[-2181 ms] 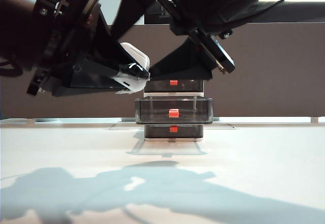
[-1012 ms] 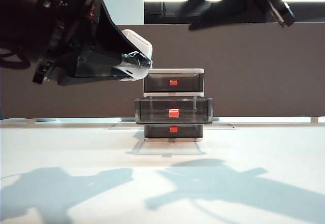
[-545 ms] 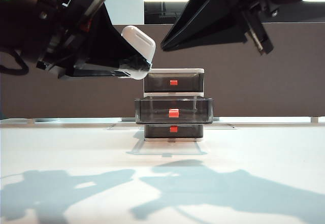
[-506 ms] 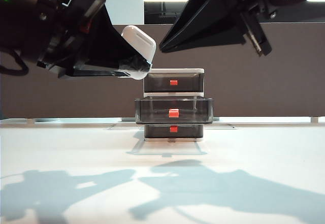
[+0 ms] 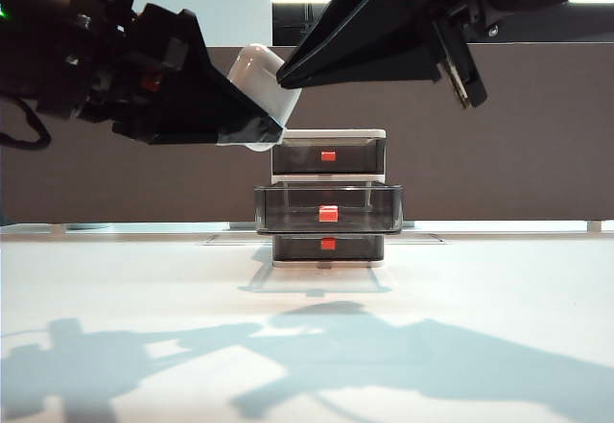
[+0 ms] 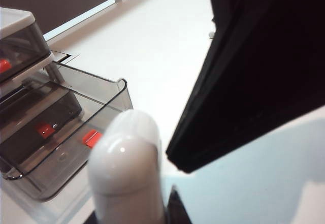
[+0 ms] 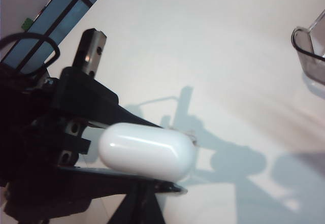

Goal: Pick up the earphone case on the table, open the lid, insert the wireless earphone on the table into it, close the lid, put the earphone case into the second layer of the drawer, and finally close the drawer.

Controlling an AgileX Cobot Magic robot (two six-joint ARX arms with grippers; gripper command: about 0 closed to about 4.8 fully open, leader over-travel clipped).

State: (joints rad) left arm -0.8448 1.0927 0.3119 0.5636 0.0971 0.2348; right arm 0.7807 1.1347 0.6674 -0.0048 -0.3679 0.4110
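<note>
High above the white table, the left gripper pinches the earphone case, lid closed, at 10 o'clock of the drawer. The right gripper, jaws pressed together and empty, now has its tip at the case's upper end, having closed a second ago. The second layer of the drawer stands pulled out, clear air above it. A dark partition backs the scene.
</note>
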